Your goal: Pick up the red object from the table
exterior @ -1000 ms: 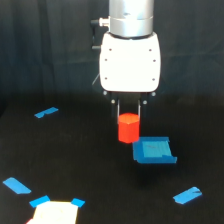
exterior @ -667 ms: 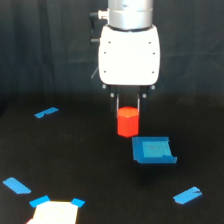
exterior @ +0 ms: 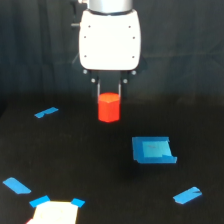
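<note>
Subject: single frame, exterior view.

Tool: two dark fingers hang from a white housing in the upper middle of the frame. They are pinching the red object between them, one finger on each side of its upper part.

Red object: a short faceted block, bright red-orange, upright in the grip. It hangs clear of the bench, with no contact visible at its underside. It sits toward the far edge of the bench, roughly midway between the side edges.

Bench: flat black matte surface. Markings noted:
- Blue square patch, nearer the front than the block and toward the exterior view's right; well apart from the block.
- Blue tape strip toward the far edge on the exterior view's left, roughly level with the block.
- Blue tape strip near the front corner on the exterior view's left.
- Blue tape strip near the front edge on the exterior view's right.
- Pale sheet at the front edge, cut off by the frame, with blue tape at its two far corners.

The frame is blurred; fine detail of the fingertips cannot be made out.
</note>
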### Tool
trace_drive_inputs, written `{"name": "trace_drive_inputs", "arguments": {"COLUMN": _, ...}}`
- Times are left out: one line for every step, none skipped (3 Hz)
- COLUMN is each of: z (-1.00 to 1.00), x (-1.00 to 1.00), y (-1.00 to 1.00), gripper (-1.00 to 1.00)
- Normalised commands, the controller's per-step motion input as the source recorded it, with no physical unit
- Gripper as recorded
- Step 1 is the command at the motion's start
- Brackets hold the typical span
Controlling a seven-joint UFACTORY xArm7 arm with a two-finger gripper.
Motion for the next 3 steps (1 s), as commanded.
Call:
{"name": "trace_drive_inputs", "arguments": {"z": 0.7, "x": -0.69, "y": -0.64, "gripper": -1.0}}
{"name": "trace_drive_inputs", "arguments": {"z": 0.66, "x": -0.75, "y": -0.56, "gripper": -0.87}}
{"name": "trace_drive_inputs", "arguments": {"z": 0.97, "x": -0.6, "y": -1.0, "gripper": -0.69}}
